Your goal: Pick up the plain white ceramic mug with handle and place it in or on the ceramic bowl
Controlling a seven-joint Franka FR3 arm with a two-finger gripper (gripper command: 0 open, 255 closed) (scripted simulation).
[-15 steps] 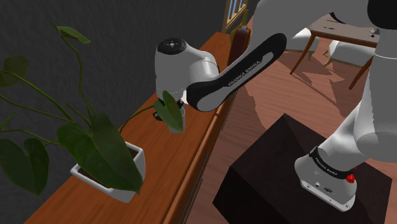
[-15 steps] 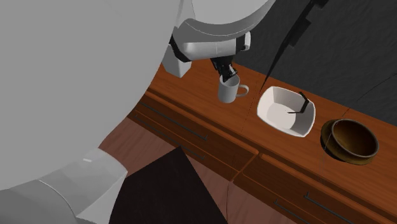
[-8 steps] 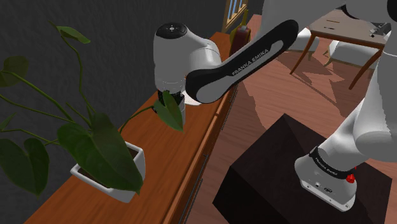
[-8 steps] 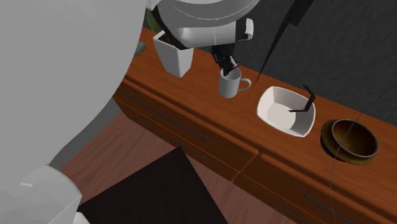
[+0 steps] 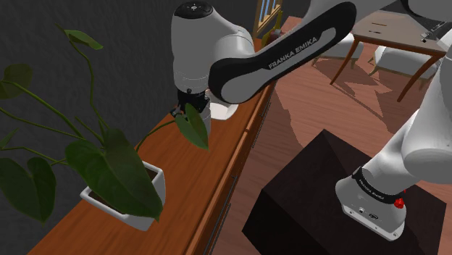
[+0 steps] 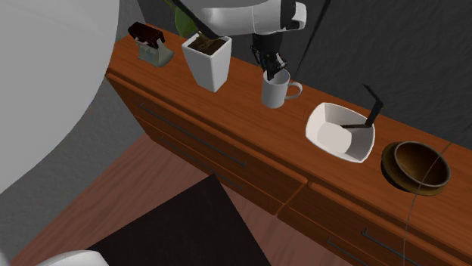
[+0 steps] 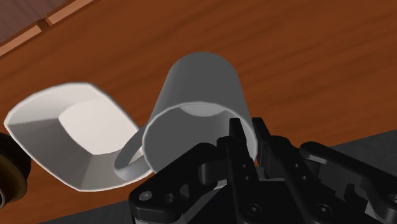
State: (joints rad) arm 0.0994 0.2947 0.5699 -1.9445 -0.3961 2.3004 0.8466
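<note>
**Operator:** Report status along the wooden sideboard (image 6: 227, 128), second exterior view, left to right.

**Technician:** Far left is a small dark-topped holder (image 6: 147, 41), with a white planter (image 6: 208, 62) beside it. Next is the mug (image 6: 274, 91), upright, handle toward the white bowl (image 6: 340, 132). The gripper (image 6: 271, 68) is clamped on the mug's rim. In the wrist view, one finger (image 7: 236, 143) sits inside the wall and the other outside. At far right sits a brown bowl (image 6: 417, 168).

**Operator:** Progress?

**Technician:** Grasp is judged complete. Whether the mug's base is off the wood cannot be told. Transfer and release remain, as the white bowl holds no mug.

**Operator:** Clearance?

**Technician:** Bare wood lies between mug and white bowl, so the path looks short and unobstructed at surface level. A thin dark stem (image 6: 368, 106) leans over the bowl's far rim, so approach from the near side. The sideboard's front edge runs near both items. Keep the carry over the top.
</note>
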